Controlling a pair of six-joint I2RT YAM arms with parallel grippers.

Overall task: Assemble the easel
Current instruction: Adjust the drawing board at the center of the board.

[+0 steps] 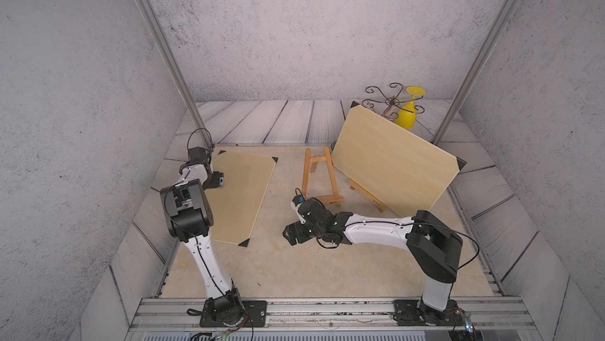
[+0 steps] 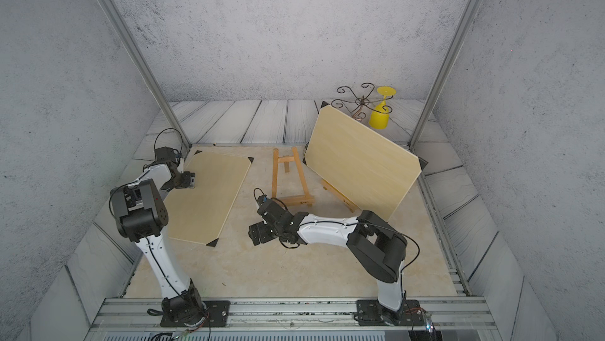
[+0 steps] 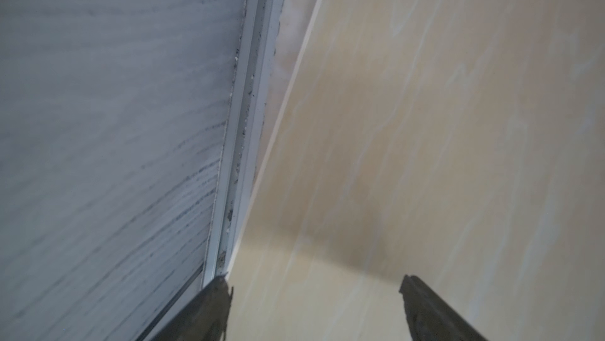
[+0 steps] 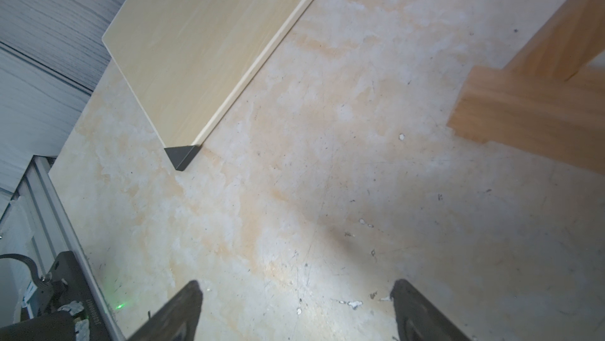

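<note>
A small wooden easel (image 1: 322, 179) (image 2: 288, 179) stands empty mid-table. To its right a pale wooden board (image 1: 396, 162) with black corners leans on a second easel (image 1: 366, 195). Another such board (image 1: 242, 195) (image 2: 206, 195) lies flat at the left. My left gripper (image 1: 218, 182) (image 3: 314, 285) is open low over that flat board's left edge; one finger is at the edge, the other is over the wood. My right gripper (image 1: 288, 233) (image 4: 296, 287) is open and empty over bare tabletop, between the flat board's near corner (image 4: 181, 156) and the empty easel's foot (image 4: 523, 107).
A yellow glass (image 1: 409, 110) hangs upside down on a curly wire rack (image 1: 389, 100) at the back right, behind the leaning board. Grey plank walls and metal posts (image 1: 183, 93) enclose the table. A metal rail (image 1: 327, 310) carrying both arm bases runs along the front.
</note>
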